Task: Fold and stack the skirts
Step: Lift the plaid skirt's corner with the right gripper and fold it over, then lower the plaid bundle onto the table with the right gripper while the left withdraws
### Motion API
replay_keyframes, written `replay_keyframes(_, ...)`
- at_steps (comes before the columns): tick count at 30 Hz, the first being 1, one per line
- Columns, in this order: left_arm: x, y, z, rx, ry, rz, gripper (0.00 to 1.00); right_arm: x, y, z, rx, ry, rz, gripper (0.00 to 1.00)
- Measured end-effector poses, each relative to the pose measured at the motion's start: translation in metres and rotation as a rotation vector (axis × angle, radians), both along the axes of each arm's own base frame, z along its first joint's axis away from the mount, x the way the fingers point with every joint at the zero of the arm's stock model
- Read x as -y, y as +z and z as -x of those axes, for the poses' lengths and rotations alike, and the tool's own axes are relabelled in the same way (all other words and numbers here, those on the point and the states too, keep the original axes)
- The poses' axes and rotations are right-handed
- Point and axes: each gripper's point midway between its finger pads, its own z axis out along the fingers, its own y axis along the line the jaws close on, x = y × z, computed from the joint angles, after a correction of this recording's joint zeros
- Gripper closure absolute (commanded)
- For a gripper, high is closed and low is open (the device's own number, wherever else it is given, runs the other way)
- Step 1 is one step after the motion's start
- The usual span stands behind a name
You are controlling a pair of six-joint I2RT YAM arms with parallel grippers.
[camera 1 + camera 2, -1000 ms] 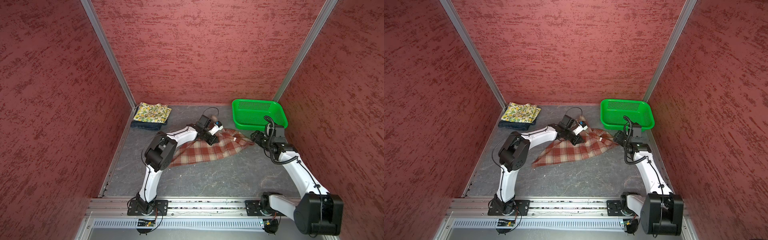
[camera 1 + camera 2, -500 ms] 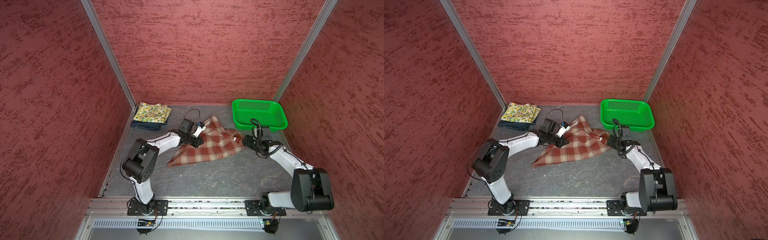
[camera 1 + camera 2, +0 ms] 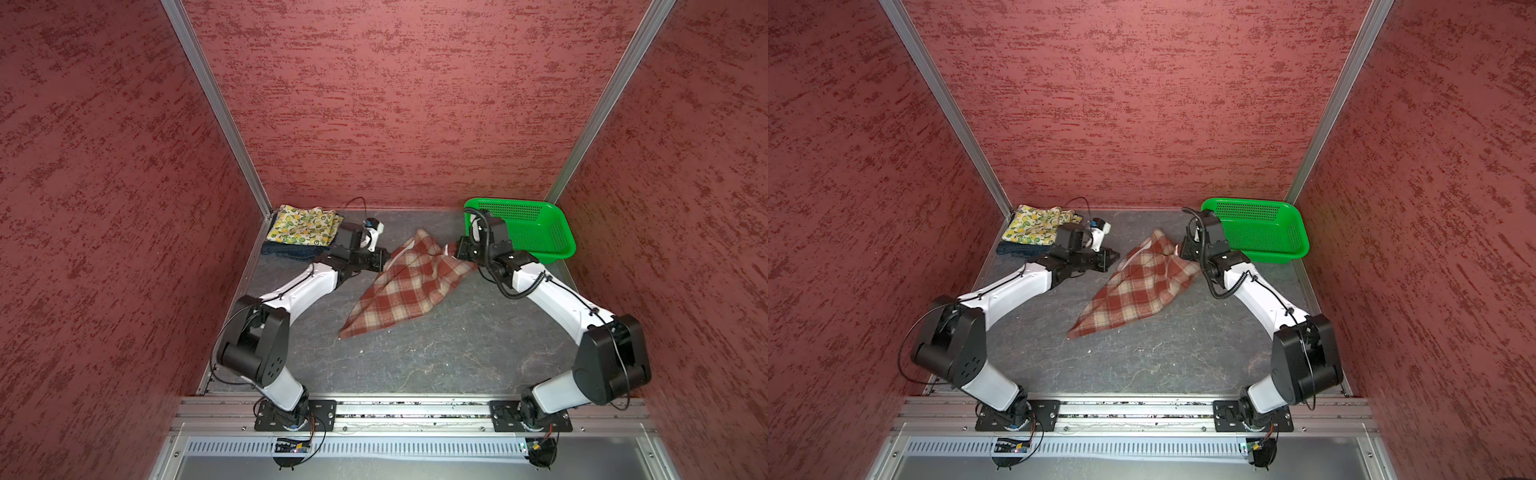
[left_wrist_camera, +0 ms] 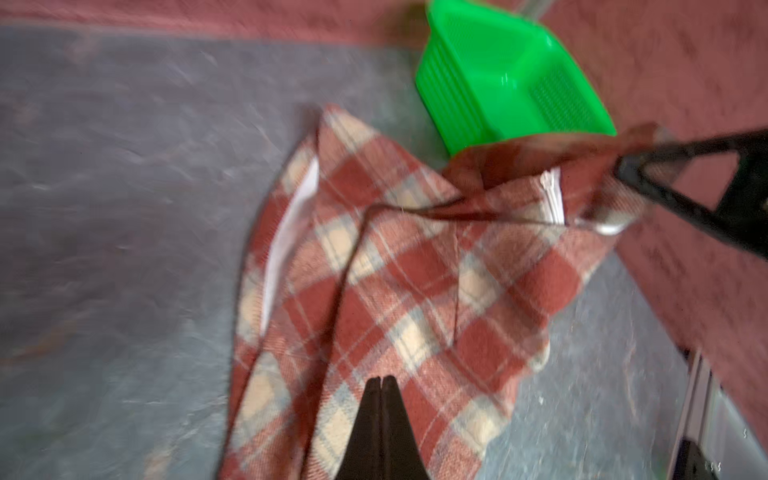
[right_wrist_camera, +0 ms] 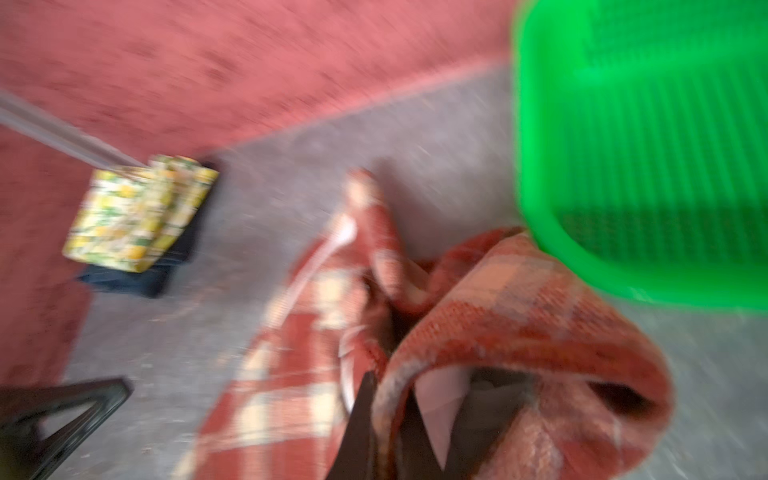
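Left arm (image 3: 299, 286) reaches low and forward toward the middle, and the left gripper (image 4: 381, 384) has its jaws pressed flat together. Right arm (image 3: 557, 299) is bent at the elbow with the wrist turned inward. Right gripper (image 3: 459, 251) is clamped on a bunched edge of the plaid skirt (image 3: 407, 286).

The right gripper (image 3: 1182, 249) pinches the right end of the plaid skirt (image 3: 1133, 286), beside the green basket (image 3: 1279, 257); the left gripper (image 3: 1113, 254) is closed near its other edge. The lemon-print skirt (image 3: 1036, 224) lies on the denim skirt (image 3: 1012, 250).
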Motion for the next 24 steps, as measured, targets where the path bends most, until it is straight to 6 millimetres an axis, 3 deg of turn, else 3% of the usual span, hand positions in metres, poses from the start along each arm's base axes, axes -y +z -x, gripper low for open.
replay_keyframes(3,-0.042,0.038,-0.013,0.066,0.16,0.069,1.0,-0.036,0.069,-0.006,0.126,0.04,-0.037,1.0)
replay_keyframes(6,-0.076,0.065,-0.02,0.116,0.282,0.122,1.0,-0.058,0.14,-0.024,0.258,0.043,-0.076,1.0)
replay_keyframes(10,-0.103,0.09,-0.021,0.162,0.378,0.165,1.0,-0.082,0.223,-0.042,0.427,0.038,-0.114,1.0)
replay_keyframes(12,-0.11,0.099,-0.02,0.181,0.404,0.182,1.0,-0.093,0.257,-0.045,0.502,0.038,-0.125,1.0)
replay_keyframes(15,-0.115,0.108,-0.018,0.206,0.425,0.201,1.0,-0.109,0.288,-0.035,0.58,0.047,-0.134,1.0)
replay_keyframes(17,-0.117,0.107,-0.014,0.21,0.433,0.206,1.0,-0.115,0.292,-0.026,0.593,0.045,-0.124,1.0)
replay_keyframes(19,-0.118,0.1,-0.01,0.199,0.437,0.208,1.0,-0.118,0.28,-0.017,0.579,0.041,-0.108,1.0)
replay_keyframes(22,-0.12,0.082,-0.005,0.167,0.453,0.206,1.0,-0.113,0.22,0.008,0.494,0.048,-0.06,1.0)
replay_keyframes(23,-0.121,0.074,-0.003,0.153,0.46,0.201,1.0,-0.106,0.192,0.016,0.452,0.042,-0.04,0.93)
replay_keyframes(24,-0.122,0.067,-0.001,0.14,0.466,0.197,1.0,-0.098,0.163,0.025,0.408,0.032,-0.021,0.72)
